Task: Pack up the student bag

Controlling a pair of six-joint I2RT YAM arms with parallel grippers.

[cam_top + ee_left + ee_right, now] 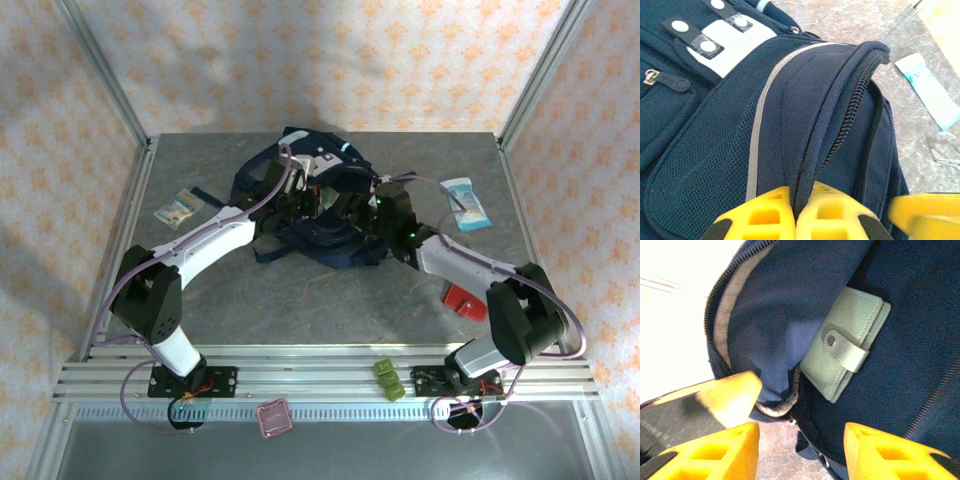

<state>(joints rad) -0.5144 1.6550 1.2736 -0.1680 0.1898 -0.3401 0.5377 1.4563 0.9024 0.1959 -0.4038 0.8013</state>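
The student bag (pixel 300 215), navy with a grey stripe, lies in the middle of the table. My left gripper (pixel 797 210) is shut on the bag's zipper rim, with the fabric fold pinched between its yellow fingers. This holds the main compartment's mouth apart. Inside that compartment lies a pale green wallet (pixel 845 342) with a snap tab, resting against the dark lining. My right gripper (pixel 802 450) stands open just in front of the opening, a little short of the wallet, with nothing between its fingers. In the top view both grippers meet over the bag, the left (pixel 292 190) and the right (pixel 365 203).
A white and blue packet (pixel 467 204) lies right of the bag, also seen from the left wrist (pixel 930 90). A small packet (pixel 180 208) lies at the left. A red object (pixel 465 300) sits under the right arm. A green item (pixel 389 379) and a pink one (pixel 273 417) rest on the front rail.
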